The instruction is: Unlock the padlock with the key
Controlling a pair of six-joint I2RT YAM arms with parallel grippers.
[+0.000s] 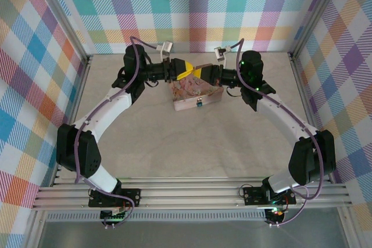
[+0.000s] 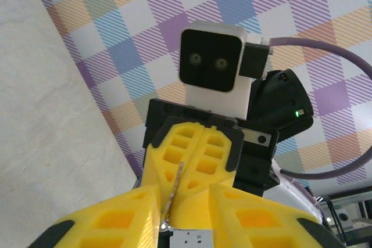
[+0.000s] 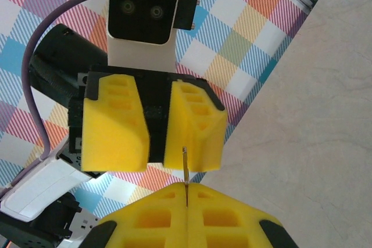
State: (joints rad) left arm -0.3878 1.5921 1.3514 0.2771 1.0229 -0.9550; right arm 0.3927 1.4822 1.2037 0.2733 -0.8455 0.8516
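**Above the tin: key pinched in the right gripper, left jaws narrow**

At the upper middle of the overhead view, both arms meet tip to tip over the pink floral tin (image 1: 185,92). The right gripper (image 3: 186,197) is fully closed, and the key (image 3: 185,168) stands out of the seam between its yellow fingers as a thin metal sliver. Facing it, the left gripper (image 3: 156,156) has its jaws a narrow gap apart. The key's free end reaches one of its fingers (image 3: 195,126); whether they touch cannot be told. The padlock (image 1: 199,103) sits at the tin's lower edge, just below centre of the frame, apart from both grippers.

Count: two grippers, one key, one padlock, one tin, all on one pale table (image 1: 192,149).
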